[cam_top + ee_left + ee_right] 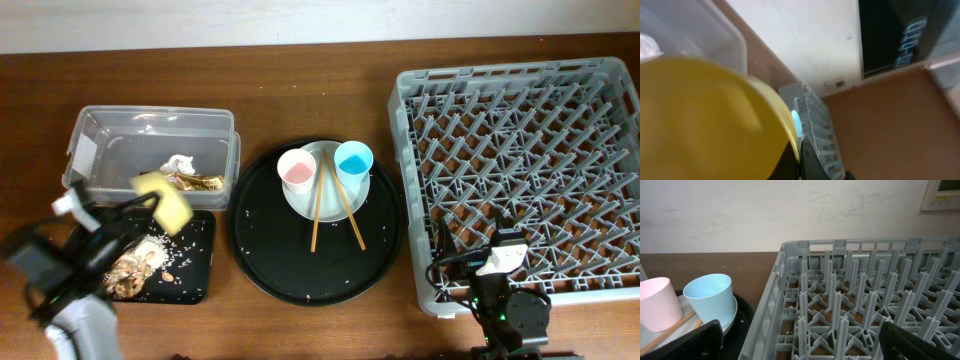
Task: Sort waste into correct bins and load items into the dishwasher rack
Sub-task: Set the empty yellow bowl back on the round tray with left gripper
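My left gripper [140, 206] is shut on the rim of the yellow bowl [163, 200] and holds it tilted over the shallow black tray [195, 275], where beige food scraps [140, 262] lie. The bowl fills the lower left of the left wrist view [705, 120]. The clear tub [150, 140] holds the white napkin [178, 163] and the brown-and-gold wrapper [202, 183]. The pink cup [296, 170], blue cup [353, 160] and two chopsticks [318, 210] rest on the white plate [325, 195]. My right gripper [500, 262] is open and empty at the front left of the grey rack [520, 170].
The plate stands on a large round black tray [260, 250] with scattered crumbs, between the bins and the rack. The right wrist view shows the rack's pegs [865, 290], with the blue cup [710, 300] and pink cup [657, 305] to its left.
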`<state>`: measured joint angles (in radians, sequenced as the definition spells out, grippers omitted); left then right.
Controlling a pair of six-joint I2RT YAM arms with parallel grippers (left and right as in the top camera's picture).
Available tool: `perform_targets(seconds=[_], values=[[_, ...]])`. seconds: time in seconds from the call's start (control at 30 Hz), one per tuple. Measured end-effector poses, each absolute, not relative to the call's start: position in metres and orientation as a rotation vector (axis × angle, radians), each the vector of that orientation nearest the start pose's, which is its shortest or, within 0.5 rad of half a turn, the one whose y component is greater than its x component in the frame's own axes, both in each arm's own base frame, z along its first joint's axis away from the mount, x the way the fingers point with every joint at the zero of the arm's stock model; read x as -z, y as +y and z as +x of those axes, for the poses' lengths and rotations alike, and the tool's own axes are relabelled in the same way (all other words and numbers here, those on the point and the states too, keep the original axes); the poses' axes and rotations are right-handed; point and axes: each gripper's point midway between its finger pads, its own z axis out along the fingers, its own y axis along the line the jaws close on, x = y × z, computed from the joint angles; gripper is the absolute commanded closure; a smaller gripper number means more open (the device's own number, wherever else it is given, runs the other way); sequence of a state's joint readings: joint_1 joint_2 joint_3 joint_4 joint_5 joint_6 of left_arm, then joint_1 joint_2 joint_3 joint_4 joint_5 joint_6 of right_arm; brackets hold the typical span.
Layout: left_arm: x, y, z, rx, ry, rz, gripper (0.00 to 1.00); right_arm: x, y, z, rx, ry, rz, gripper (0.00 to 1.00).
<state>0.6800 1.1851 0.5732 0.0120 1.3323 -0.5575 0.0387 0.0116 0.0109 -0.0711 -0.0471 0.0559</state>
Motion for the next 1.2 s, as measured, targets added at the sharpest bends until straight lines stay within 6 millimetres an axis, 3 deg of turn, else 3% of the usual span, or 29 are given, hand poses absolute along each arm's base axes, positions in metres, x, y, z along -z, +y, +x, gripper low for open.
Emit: perform_targets(seconds=[0.1, 0.17, 0.23, 0.3, 0.47, 0.6, 0.93, 1.0, 1.03, 1.07, 1.2], values=[[-0.208, -0.042, 0.313, 1.226, 2.004, -0.313, 1.0, -0.159, 0.018, 0.246, -0.111, 1.644, -0.022, 0.02], [-0.185, -0.093, 0.31, 1.135, 2.154, -0.254, 1.0, -0.159, 0.018, 0.246, -0.111, 1.644, -0.022, 0.02], [-0.168, -0.112, 0.306, 1.026, 2.24, -0.228, 1.0, -0.159, 0.018, 0.246, -0.111, 1.644, -0.022, 0.02], [-0.14, -0.147, 0.285, 0.832, 2.372, -0.114, 1.0, -0.159, 0.018, 0.246, -0.112, 1.644, -0.022, 0.02], [-0.104, -0.162, 0.266, 0.436, 2.46, 0.021, 1.0, -0.159, 0.018, 0.246, -0.111, 1.644, -0.022, 0.01], [-0.053, -0.163, 0.259, 0.268, 2.601, 0.078, 1.0, -0.159, 0.018, 0.246, -0.111, 1.644, -0.022, 0.02], [-0.05, -0.165, 0.261, 0.248, 2.608, 0.084, 0.98, -0.159, 0.018, 0.246, -0.111, 1.644, -0.022, 0.02], [-0.05, -0.165, 0.261, 0.248, 2.609, 0.085, 0.87, -0.159, 0.018, 0.246, -0.111, 1.644, -0.022, 0.02], [-0.049, -0.164, 0.26, 0.242, 2.613, 0.09, 0.74, -0.159, 0.018, 0.246, -0.111, 1.644, -0.022, 0.02], [-0.046, -0.16, 0.256, 0.216, 2.634, 0.093, 0.51, -0.159, 0.018, 0.246, -0.112, 1.644, -0.021, 0.02], [-0.041, -0.154, 0.254, 0.168, 2.657, 0.099, 0.44, -0.159, 0.018, 0.246, -0.111, 1.644, -0.022, 0.02]])
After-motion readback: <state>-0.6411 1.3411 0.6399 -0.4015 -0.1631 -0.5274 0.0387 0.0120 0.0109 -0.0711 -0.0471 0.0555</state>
